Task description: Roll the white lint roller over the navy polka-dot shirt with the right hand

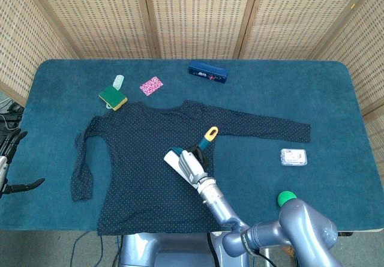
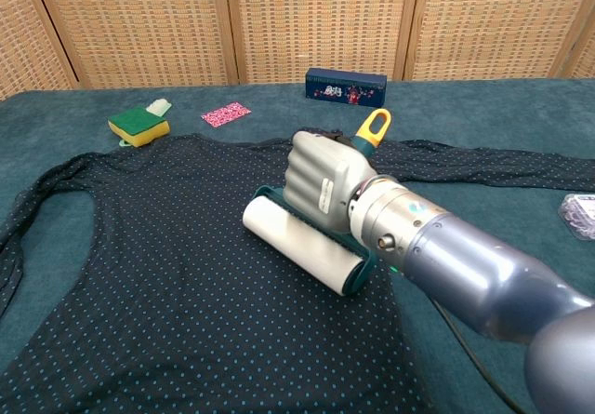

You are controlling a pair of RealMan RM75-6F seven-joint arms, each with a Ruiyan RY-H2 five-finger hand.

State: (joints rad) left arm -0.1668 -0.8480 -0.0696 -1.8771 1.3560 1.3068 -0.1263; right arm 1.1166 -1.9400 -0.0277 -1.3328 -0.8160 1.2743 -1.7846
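The navy polka-dot shirt lies flat on the blue table, sleeves spread. My right hand grips the lint roller by its teal handle, whose yellow loop end sticks out past the hand. The white roller head lies on the shirt's right side, away from the hem edge. My left hand hangs off the table's left edge with fingers apart, holding nothing.
A green-and-yellow sponge, a pink patterned card and a dark blue box lie beyond the shirt. A small clear packet sits at the right.
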